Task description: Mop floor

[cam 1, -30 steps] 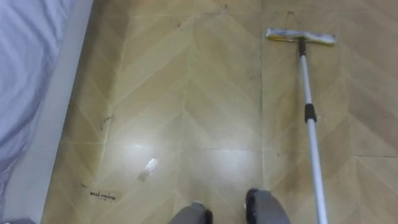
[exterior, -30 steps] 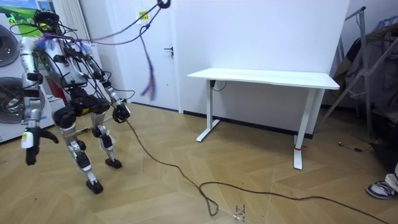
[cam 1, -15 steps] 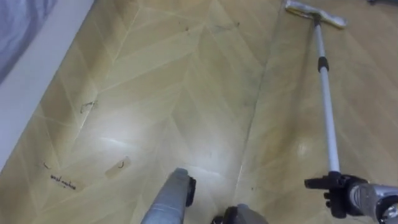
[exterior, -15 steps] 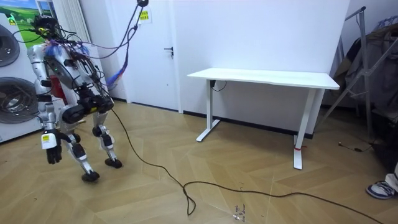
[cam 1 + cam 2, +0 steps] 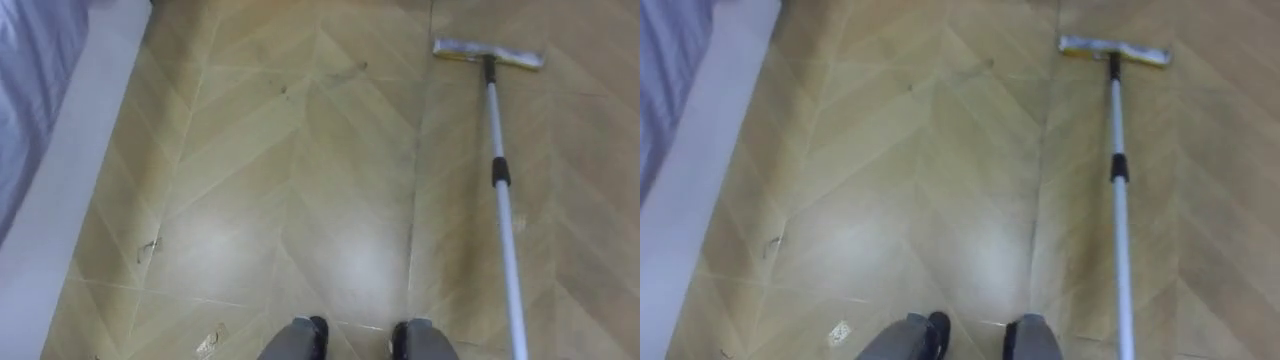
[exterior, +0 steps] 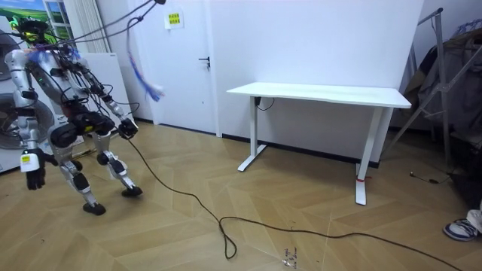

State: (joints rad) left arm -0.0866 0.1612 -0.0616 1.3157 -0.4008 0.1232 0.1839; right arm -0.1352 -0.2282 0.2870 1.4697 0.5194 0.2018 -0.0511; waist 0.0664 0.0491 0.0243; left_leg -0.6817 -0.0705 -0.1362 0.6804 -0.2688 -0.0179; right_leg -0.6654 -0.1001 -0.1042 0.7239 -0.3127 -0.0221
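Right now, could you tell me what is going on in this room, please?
The robot is out mopping the wooden floor. The mop reaches out ahead on its right, with the flat head down on the boards and the handle running back toward the robot's right side and past the lower edge of the eye view. A bed runs along its left. In the room view it stands with knees bent at the room view's left, well away from the white desk.
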